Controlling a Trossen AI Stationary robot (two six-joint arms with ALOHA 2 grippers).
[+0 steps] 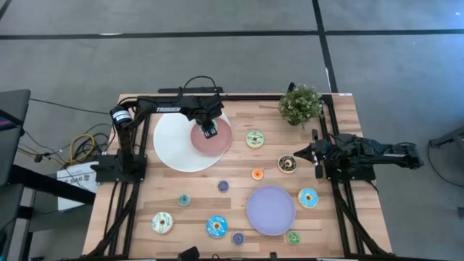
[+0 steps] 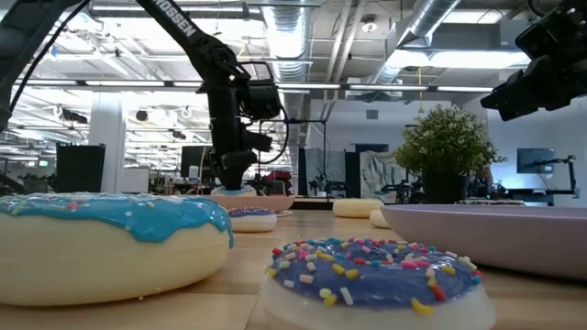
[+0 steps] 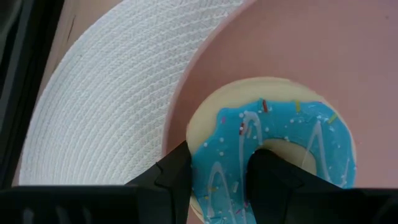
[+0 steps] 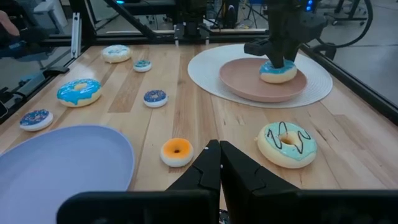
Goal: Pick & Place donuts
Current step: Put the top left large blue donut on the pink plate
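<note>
Blue-iced toy ring donut (image 3: 273,149) sits on the round pink plate (image 1: 221,141) near the desk's far edge, left end effector (image 1: 209,131) clamped across its rim; right end effector (image 1: 317,172) closed, idle.

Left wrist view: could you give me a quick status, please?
Left hand shut on blue donut, over pink plate. Right hand shut, parked. Nothing blocking.

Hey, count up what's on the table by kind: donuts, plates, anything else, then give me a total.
Donuts: 11
Plates: 2
Placemat: 1
Potted plant: 1
Total: 15
</note>
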